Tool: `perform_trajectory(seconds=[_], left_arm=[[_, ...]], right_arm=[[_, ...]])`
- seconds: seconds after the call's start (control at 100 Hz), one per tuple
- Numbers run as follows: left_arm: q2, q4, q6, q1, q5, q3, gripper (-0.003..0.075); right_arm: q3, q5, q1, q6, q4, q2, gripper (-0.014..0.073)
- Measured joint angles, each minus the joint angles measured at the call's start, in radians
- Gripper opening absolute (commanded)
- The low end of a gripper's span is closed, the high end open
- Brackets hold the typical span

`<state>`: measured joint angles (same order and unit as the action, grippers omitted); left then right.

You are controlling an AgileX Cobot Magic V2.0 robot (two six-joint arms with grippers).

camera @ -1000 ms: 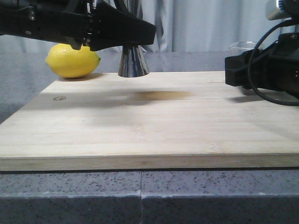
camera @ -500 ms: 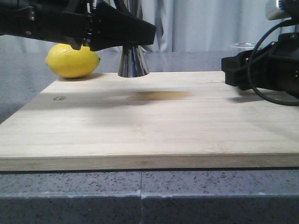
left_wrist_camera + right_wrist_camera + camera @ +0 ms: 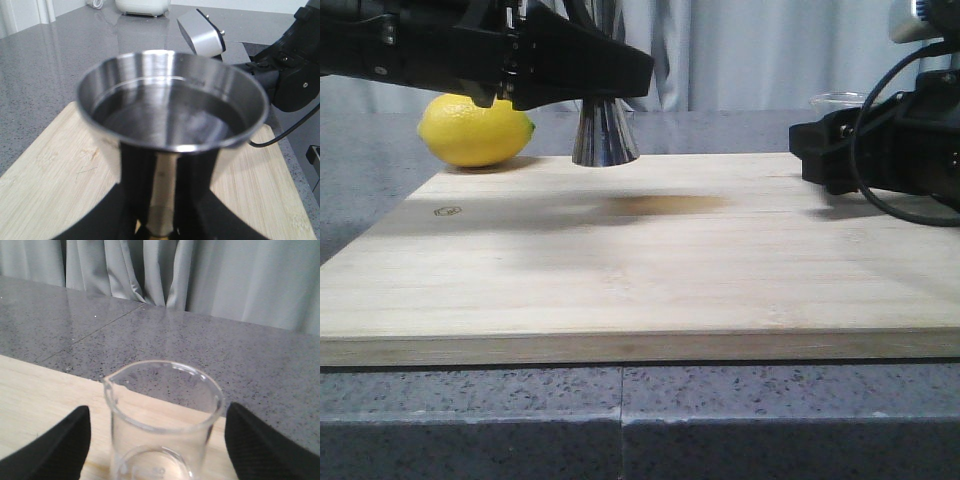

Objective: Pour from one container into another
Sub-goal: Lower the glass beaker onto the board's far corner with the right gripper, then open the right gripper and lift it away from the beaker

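**Jigger gripped at far left, beaker between open fingers at right**

My left gripper point(image 3: 155, 220) is clamped on the steel jigger point(image 3: 605, 130), which is held upright above the cutting board, beside the lemon point(image 3: 475, 130). Shaded steel shows inside its upper cup. My right gripper point(image 3: 157, 450) is spread wide around the glass beaker point(image 3: 162, 425), both fingers apart from the glass, at the board's far right.

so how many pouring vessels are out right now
2: the steel jigger above the board in the left hand, and the glass beaker between the right hand's fingers.
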<state>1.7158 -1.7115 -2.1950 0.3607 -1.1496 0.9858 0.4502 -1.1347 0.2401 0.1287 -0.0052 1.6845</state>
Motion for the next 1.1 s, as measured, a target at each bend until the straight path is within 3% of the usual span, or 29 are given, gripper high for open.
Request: perform_trajectory(seconds=[0.5,1.1], left_arm=[[0.0,0.0,0.0,0.0,0.001,0.0,0.0059],[0.0,0.001,0.0,0.0,0.003,0.0,0.0059]], right_arm=[[-0.061,0.011,0.0,0.0,0.0,-0.12,0.0534],[-0.07,0.287,0.0,-0.068,-0.071,-0.397,0.0534]])
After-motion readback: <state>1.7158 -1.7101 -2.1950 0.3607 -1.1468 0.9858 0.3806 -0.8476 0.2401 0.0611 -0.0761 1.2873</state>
